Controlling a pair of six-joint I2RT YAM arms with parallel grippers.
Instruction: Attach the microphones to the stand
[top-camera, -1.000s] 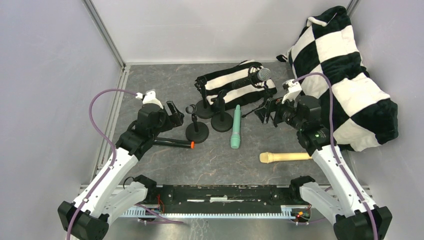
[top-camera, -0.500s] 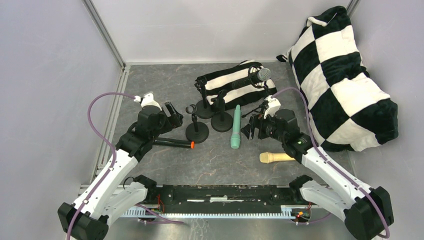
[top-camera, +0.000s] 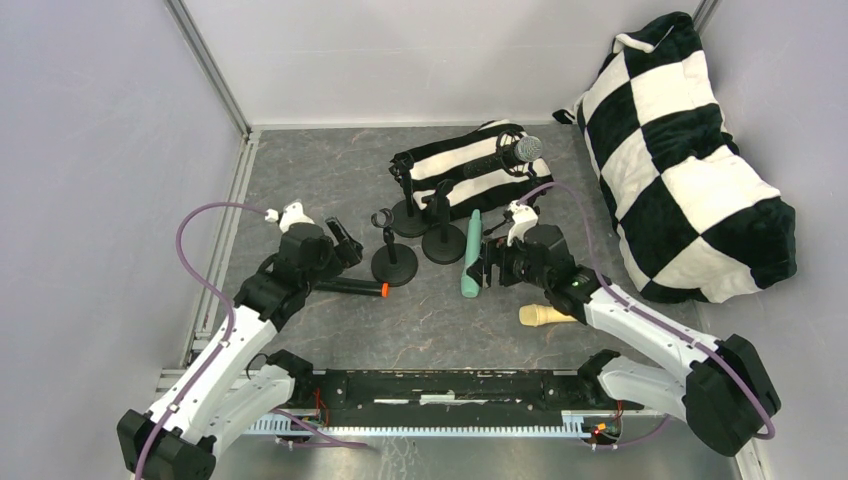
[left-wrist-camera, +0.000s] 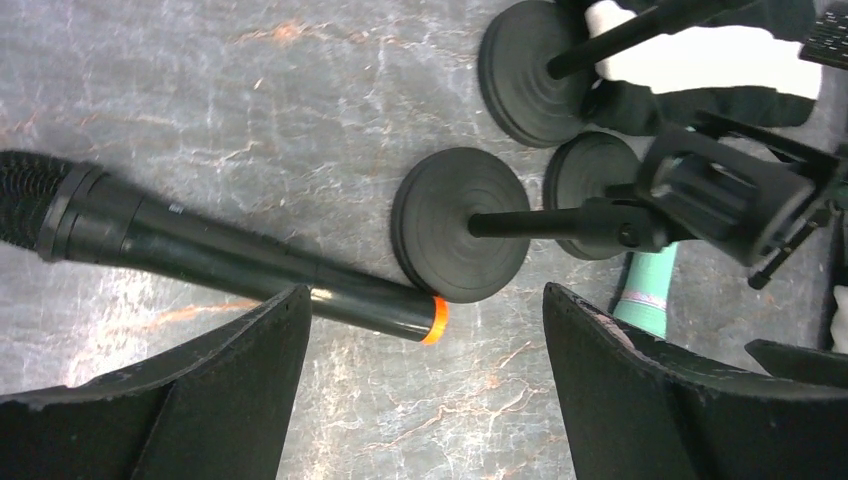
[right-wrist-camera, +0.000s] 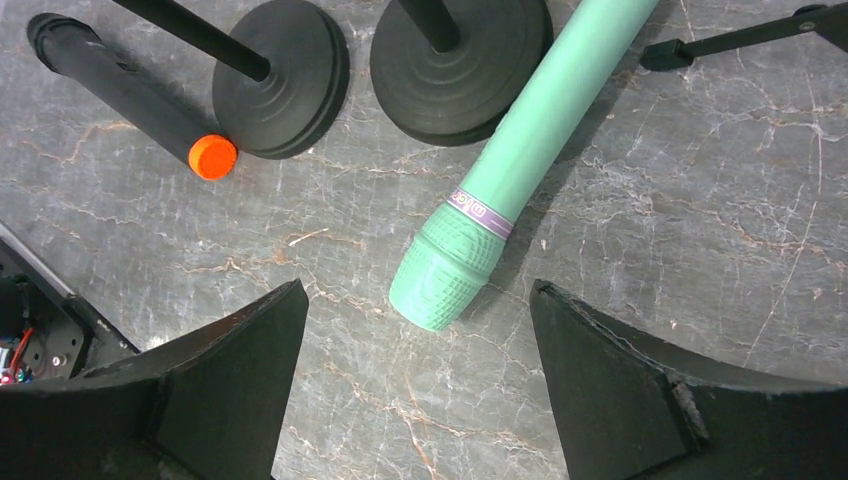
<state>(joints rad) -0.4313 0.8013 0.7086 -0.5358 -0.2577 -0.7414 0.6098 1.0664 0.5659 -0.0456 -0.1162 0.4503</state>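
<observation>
The mint green microphone (top-camera: 472, 240) lies on the table, head toward me, and my right gripper (top-camera: 487, 270) hangs open just above that head (right-wrist-camera: 445, 275). The black microphone with the orange ring (top-camera: 350, 288) lies left of the stands, and my left gripper (top-camera: 343, 248) hovers open over it. In the left wrist view its orange end (left-wrist-camera: 436, 320) sits between my open fingers. Three round-based stands (top-camera: 394, 265) stand together, their clips empty. My right arm hides part of the cream-yellow microphone (top-camera: 538, 316). The silver-mesh microphone (top-camera: 515, 152) is held in a tripod stand's mount above the striped cloth.
A large black-and-white checkered pillow (top-camera: 700, 170) fills the right side. A striped cloth (top-camera: 470, 175) lies behind the stands, with a thin tripod leg (right-wrist-camera: 740, 35) beside the mint microphone. The black frame rail (top-camera: 440, 385) runs along the near edge.
My right arm has swung left from beside the pillow to over the mint microphone's head, now covering more of the cream-yellow one. My left gripper has crept slightly nearer the black microphone.
</observation>
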